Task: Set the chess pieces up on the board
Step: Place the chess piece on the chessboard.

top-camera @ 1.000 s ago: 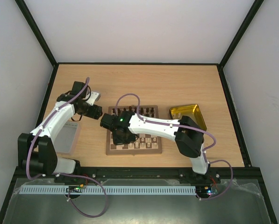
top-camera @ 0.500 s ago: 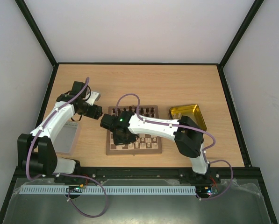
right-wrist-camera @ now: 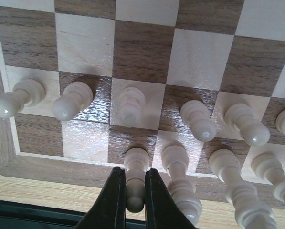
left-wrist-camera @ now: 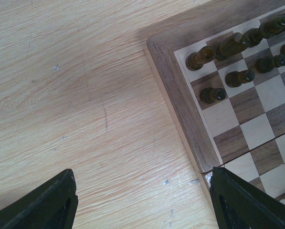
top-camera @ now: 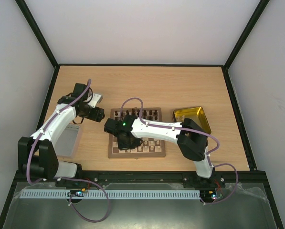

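Staring at a square wooden chessboard (top-camera: 112, 152): dark walnut and cream checks, darker border, flat in the middle of a pale, scuffed wood-grain surface (left-wrist-camera: 75, 95). Right jaws shut tight on one smooth, turned cream piece (right-wrist-camera: 135, 164), upright in the board's edge row, right behind the third pawn from the corner. Counting six cream pawns (right-wrist-camera: 73, 100) in a line in the right wrist view, plus at least four taller cream pieces behind them, the gripped one included. All glossy, rounded, knobby on top. Left jaws spread wide, gripping nothing, hanging over bare surface just off another board corner. Counting about nine dark brown pieces (left-wrist-camera: 213, 94) there, in two rows. Also spotting one shiny yellow metal tray (top-camera: 192, 114) right of the board and one grey see-through rectangular lid (top-camera: 68, 138) on the left.
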Robot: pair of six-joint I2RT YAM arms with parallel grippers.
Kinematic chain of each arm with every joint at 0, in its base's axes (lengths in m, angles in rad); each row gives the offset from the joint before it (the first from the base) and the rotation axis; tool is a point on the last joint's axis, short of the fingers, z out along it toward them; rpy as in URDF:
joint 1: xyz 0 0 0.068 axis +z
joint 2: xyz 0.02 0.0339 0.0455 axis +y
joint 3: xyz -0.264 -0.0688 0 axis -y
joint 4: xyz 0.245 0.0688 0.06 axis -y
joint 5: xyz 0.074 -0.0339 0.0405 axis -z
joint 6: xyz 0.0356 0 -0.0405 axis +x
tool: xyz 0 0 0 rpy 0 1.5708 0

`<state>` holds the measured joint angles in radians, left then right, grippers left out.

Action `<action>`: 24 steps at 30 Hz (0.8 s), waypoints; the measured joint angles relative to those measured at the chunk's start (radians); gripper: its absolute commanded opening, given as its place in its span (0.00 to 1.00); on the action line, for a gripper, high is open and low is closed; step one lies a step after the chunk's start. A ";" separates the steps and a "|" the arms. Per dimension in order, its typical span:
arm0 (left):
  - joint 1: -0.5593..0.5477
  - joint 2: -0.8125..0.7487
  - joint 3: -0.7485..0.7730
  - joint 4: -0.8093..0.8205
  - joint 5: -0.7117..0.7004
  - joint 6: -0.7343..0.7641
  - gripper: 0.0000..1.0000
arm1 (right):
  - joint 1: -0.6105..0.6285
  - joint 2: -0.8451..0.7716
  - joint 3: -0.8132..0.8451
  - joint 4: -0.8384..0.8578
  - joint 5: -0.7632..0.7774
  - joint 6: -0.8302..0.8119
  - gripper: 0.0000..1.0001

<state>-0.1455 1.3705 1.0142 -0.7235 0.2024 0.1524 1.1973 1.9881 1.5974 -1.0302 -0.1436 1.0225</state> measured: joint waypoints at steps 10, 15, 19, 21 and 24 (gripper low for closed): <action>0.000 0.000 0.000 0.000 0.000 0.000 0.77 | 0.000 0.000 -0.004 0.011 -0.004 0.003 0.02; 0.000 -0.002 0.000 0.000 0.000 0.000 0.77 | 0.000 0.000 -0.004 0.012 -0.004 0.004 0.02; 0.000 -0.007 0.000 0.000 0.000 0.000 0.77 | 0.000 0.000 -0.004 0.012 -0.004 0.004 0.02; 0.000 -0.009 0.000 0.000 0.000 0.000 0.77 | 0.000 0.000 -0.004 0.013 -0.004 0.004 0.02; 0.000 -0.010 0.000 0.000 0.000 0.000 0.78 | 0.000 0.000 -0.004 0.015 -0.004 0.005 0.02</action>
<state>-0.1459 1.3605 1.0138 -0.7235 0.2024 0.1524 1.1976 1.9881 1.5936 -1.0153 -0.1474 1.0271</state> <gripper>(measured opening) 0.771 0.036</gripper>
